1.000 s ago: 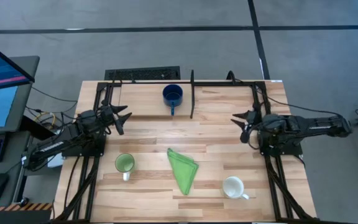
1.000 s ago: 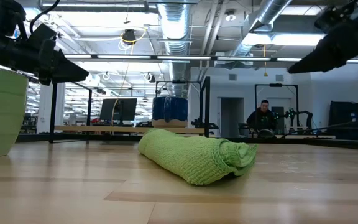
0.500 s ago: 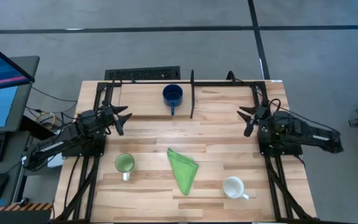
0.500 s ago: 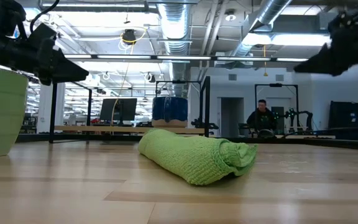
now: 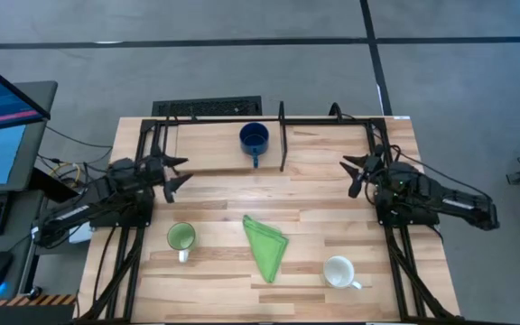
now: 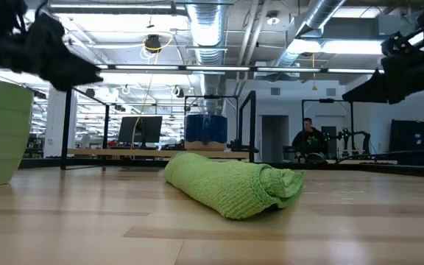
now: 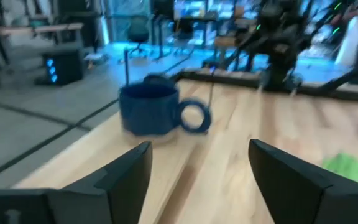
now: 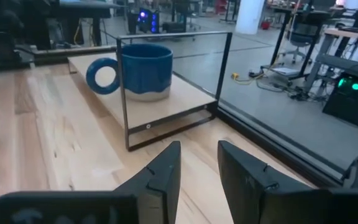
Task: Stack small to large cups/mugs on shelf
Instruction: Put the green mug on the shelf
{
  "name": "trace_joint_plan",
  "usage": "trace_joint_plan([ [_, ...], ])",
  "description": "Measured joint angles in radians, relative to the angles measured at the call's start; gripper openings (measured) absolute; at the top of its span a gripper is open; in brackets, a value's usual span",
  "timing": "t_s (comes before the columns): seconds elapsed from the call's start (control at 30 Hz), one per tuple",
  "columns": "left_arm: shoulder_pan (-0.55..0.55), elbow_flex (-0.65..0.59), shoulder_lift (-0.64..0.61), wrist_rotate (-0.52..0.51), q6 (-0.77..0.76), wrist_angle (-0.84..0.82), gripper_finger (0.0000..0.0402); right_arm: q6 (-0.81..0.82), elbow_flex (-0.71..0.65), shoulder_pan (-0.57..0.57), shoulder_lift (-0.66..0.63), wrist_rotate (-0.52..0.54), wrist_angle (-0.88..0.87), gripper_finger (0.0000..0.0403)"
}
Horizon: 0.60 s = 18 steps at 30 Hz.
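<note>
The dark blue mug (image 5: 254, 138) stands upright on the shelf (image 5: 206, 149), a black rod frame with a wooden base at the table's far edge. The light green mug (image 5: 181, 238) stands on the table at near left. The white mug (image 5: 339, 271) stands at near right. My left gripper (image 5: 173, 173) hovers open at the table's left, pointing level toward the blue mug (image 7: 157, 112). At the table's right, my right gripper (image 5: 357, 173) hovers with a narrow empty gap between its fingers (image 8: 163, 171), facing the blue mug (image 8: 143, 71) and the shelf (image 8: 166, 109).
A folded green cloth (image 5: 265, 244) lies on the table between the green and white mugs and fills the middle of the low view (image 6: 230, 184). Bare wood lies between the two grippers. A person sits in the room far behind the table (image 6: 309, 140).
My right arm has folded back along the table's right edge, and its gripper has sunk lower while staying at about the same spot over the table. My left gripper has tipped up a little. The blue mug has shifted slightly to the right together with the shelf; the other mugs and the cloth stay where they were.
</note>
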Motion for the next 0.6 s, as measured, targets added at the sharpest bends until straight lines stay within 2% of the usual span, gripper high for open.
trace_joint_plan([
  [0.27, -0.004, 0.154, 0.026, 0.130, -0.005, -0.067, 0.0284, 0.000, 0.000, -0.005, 0.000, -0.003, -0.002, 0.0127],
  [0.4, -0.020, 0.239, 0.083, 0.129, -0.014, -0.092, 0.0283, 0.000, 0.000, -0.005, 0.000, -0.003, -0.005, 0.0127],
  [0.6, -0.049, 0.484, 0.230, 0.067, 0.076, -0.395, 0.0283, 0.000, 0.000, -0.005, 0.000, -0.003, -0.005, 0.0127],
])
